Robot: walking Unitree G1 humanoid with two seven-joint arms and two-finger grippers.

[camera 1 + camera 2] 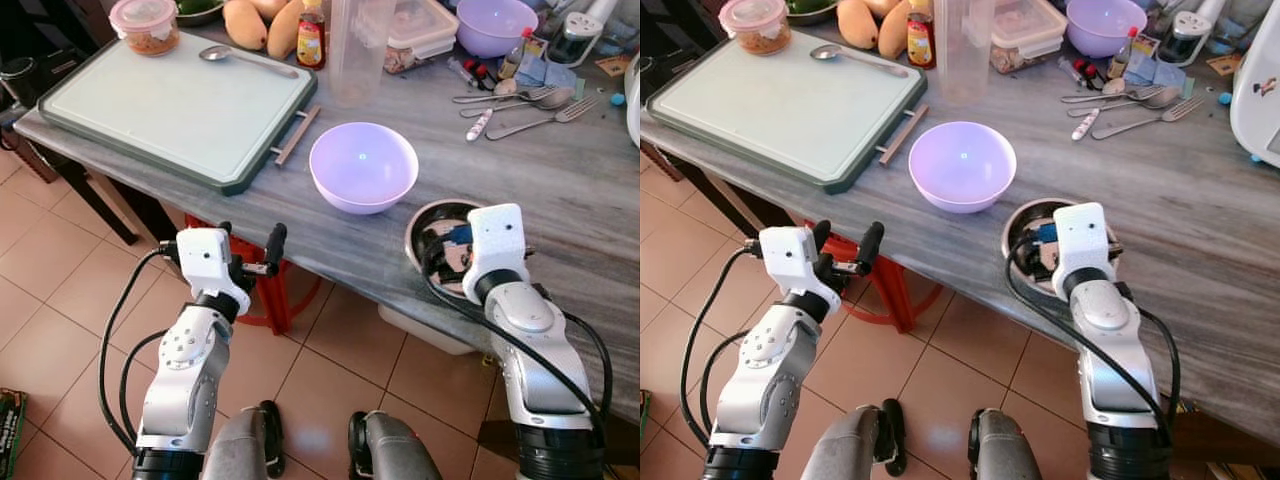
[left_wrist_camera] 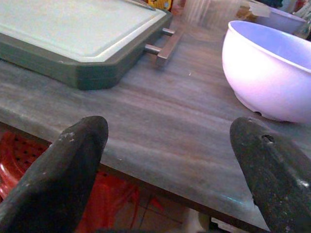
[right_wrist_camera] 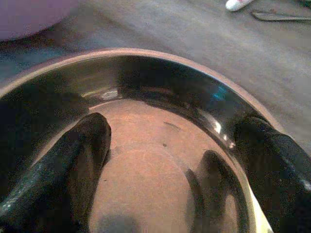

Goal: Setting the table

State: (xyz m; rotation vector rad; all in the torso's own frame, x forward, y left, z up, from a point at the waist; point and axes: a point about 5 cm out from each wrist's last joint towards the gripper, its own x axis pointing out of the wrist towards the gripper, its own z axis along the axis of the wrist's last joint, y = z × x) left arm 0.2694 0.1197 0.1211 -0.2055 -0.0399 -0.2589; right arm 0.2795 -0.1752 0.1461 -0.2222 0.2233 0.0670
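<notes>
Right gripper [image 3: 170, 165], fingers apart, dips inside the round steel bowl [image 3: 160, 73] at the grey table's [image 1: 560, 200] near edge; a careless nudge could tip it off

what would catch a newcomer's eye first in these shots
Probably the lilac bowl sitting alone near the front edge of the grey table, beside the big pale green cutting board. Next, the right gripper open with its fingers down inside a metal bowl at the table's edge, while the left gripper hovers open just off the table, pointed toward the gap between the board and the lilac bowl.
</notes>
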